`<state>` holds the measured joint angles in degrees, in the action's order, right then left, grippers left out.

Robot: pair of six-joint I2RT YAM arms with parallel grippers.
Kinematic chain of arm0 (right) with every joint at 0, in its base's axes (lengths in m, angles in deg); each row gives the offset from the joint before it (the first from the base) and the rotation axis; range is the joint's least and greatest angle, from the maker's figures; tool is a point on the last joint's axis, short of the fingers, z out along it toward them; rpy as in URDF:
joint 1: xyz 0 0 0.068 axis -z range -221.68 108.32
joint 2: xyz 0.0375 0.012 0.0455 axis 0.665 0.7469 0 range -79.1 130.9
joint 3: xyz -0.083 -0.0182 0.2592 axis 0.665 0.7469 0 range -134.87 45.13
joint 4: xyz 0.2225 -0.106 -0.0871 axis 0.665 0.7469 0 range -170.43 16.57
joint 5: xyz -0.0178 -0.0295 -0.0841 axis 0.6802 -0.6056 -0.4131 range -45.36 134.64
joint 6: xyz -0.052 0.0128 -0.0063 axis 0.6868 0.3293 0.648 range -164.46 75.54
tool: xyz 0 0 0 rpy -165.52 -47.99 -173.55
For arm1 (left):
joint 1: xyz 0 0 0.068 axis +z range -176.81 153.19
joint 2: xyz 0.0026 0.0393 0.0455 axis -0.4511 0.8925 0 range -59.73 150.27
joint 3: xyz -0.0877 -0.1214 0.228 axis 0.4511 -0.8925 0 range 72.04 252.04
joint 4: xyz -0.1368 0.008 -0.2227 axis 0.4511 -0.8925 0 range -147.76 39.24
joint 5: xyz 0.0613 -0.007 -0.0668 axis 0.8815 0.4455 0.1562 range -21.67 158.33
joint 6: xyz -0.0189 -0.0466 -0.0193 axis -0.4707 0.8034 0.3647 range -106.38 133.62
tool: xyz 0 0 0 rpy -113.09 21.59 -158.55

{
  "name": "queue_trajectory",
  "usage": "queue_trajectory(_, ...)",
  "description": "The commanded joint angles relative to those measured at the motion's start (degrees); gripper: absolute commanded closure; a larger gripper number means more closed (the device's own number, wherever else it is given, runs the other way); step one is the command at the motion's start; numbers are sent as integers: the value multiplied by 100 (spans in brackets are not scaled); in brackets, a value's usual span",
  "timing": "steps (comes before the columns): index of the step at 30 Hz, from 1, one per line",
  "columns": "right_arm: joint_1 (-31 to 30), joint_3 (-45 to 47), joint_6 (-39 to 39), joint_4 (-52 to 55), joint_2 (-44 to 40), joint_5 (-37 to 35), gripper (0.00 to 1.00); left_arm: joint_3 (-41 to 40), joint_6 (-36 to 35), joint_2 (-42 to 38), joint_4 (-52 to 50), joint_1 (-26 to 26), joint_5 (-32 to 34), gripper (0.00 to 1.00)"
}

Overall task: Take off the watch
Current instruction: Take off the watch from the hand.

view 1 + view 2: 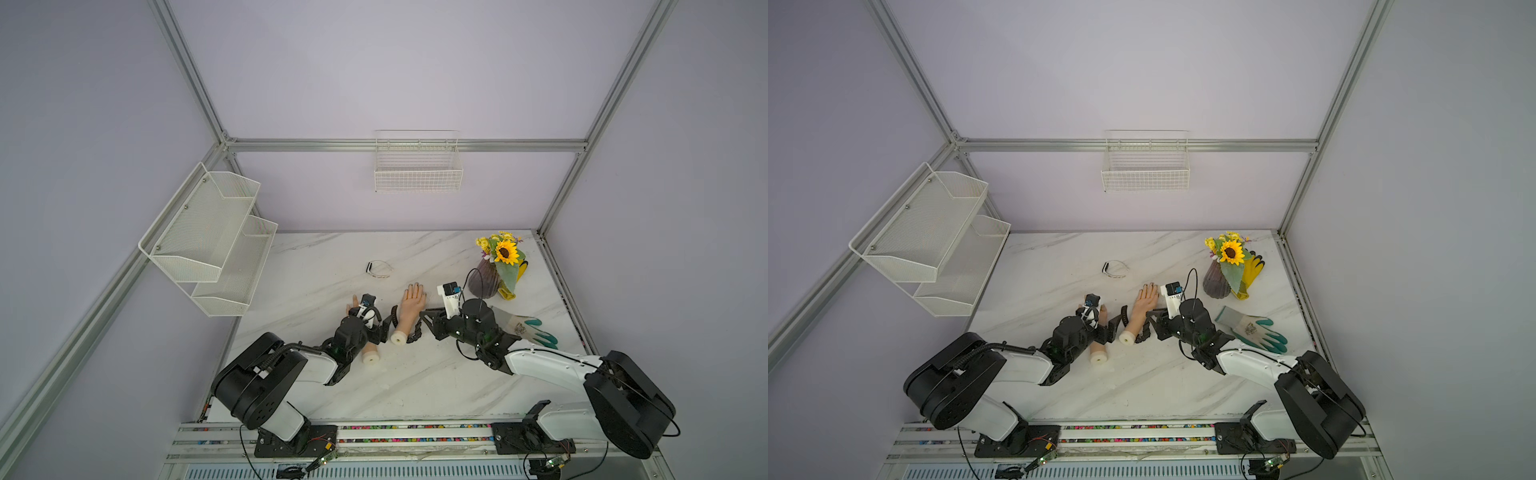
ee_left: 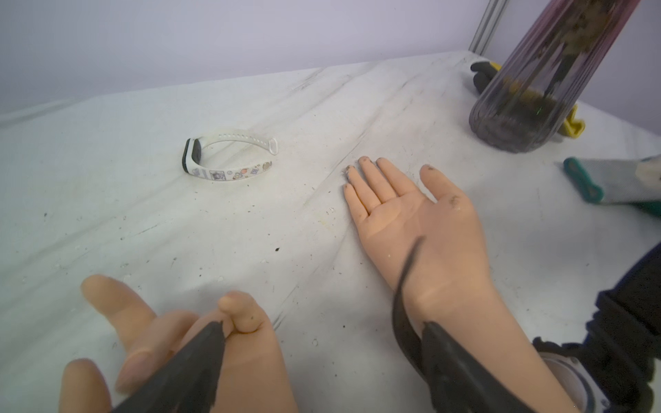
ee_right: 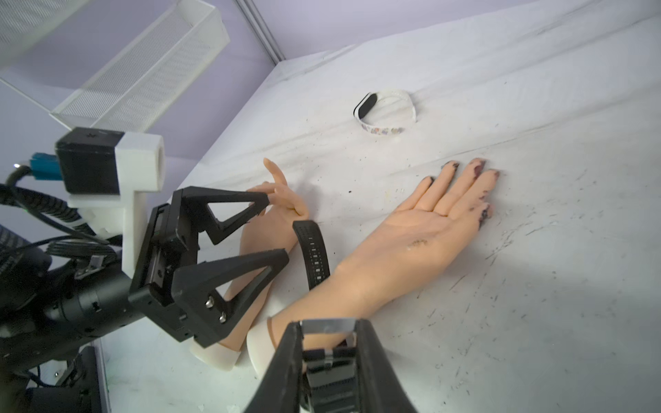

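Note:
Two mannequin hands lie side by side in both top views. The right mannequin hand [image 1: 409, 309] [image 3: 411, 243] wears the black watch [image 3: 314, 254], its strap undone. One strap end stands up beside the wrist [image 2: 404, 286]. My right gripper [image 3: 328, 329] is shut on the watch's other strap end at the metal clasp, by the forearm's base. My left gripper [image 2: 320, 327] [image 3: 277, 227] stands open between the two hands. One of its fingers [image 2: 204, 350] is over the left mannequin hand [image 2: 250, 357], the other close beside the raised strap end.
A white patterned fitness band [image 1: 379, 269] lies farther back on the marble table [image 1: 332, 395]. A dark vase with a sunflower [image 1: 484, 278], a yellow glove [image 1: 513, 286] and a grey-green glove [image 1: 523, 328] are at the right. A mesh shelf [image 1: 208, 237] and a wire basket [image 1: 417, 166] hang on the walls.

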<state>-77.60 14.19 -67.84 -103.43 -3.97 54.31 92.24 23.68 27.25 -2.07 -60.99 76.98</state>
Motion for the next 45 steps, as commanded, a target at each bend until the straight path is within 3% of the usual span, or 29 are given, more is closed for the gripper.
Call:
queue_trajectory(1, 37, -302, -300, 464, -393, -577, 84, -22, 127, -497, 110, 21, 205, 0)
queue_trajectory(4, 40, -581, -449, 1024, -712, -954, 91, -11, 141, -962, -164, 21, 279, 0)
queue_trajectory(9, 17, -1073, -519, 1932, -839, -1534, 91, -17, 189, -1508, -562, 23, 468, 0)
queue_trajectory(15, -432, -1650, -466, 3209, -142, -2944, 91, 78, 359, -2002, -1448, 22, 912, 0)
queue_trajectory(20, -758, -1754, -289, 3088, 530, -2285, 90, 26, 485, -2068, -1657, 25, 1254, 0)
queue_trajectory(30, -1368, -2959, -2214, 5405, 974, -5360, 94, 124, 786, -2271, -2437, 20, 2298, 0)
queue_trajectory(33, -1771, -3677, -2785, 6425, 1490, -6155, 94, 63, 798, -2321, -2376, 20, 2334, 0)
queue_trajectory(36, -2163, -4527, -3918, 7964, 2358, -6965, 95, 26, 793, -2369, -2322, 26, 2382, 0)
queue_trajectory(40, -2419, -4993, -3619, 8166, 3167, -7254, 94, -39, 760, -2444, -2337, 20, 2521, 0)
queue_trajectory(45, -2472, -5538, -3448, 8174, 3233, -7405, 94, -154, 680, -2746, -2477, 23, 2783, 0)
